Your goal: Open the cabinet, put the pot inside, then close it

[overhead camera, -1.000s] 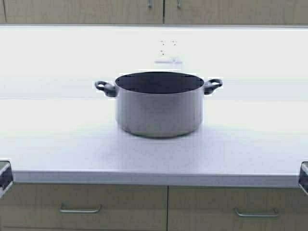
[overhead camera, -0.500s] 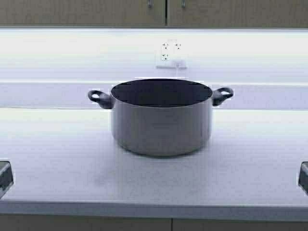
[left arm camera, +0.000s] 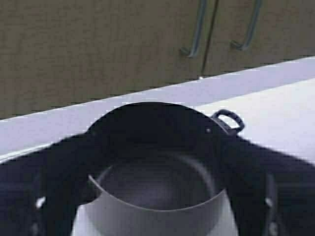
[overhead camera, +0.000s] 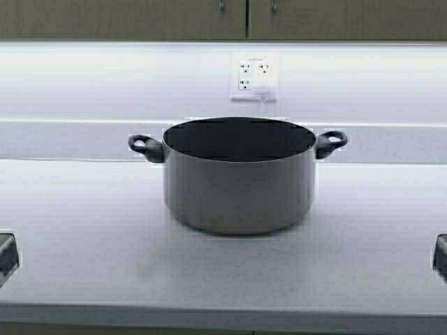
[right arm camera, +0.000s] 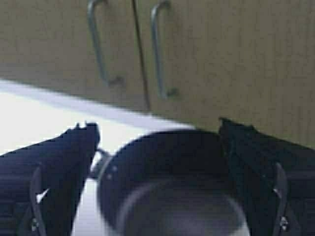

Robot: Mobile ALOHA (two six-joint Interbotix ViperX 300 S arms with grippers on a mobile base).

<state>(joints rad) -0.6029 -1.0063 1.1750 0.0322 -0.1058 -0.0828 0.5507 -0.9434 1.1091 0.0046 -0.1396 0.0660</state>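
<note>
While the pot (overhead camera: 239, 183) stood upright on the white bench (overhead camera: 84, 237), it sat ahead of both claws and between them. Each wrist view framed it between spread fingers: the left claw (left arm camera: 152, 196) gaped wide, and so did the right claw (right arm camera: 157, 182), neither touching it. Beyond and above them hung the cabinet (right arm camera: 221, 59), both doors shut, handles (right arm camera: 160, 49) side by side.
</note>
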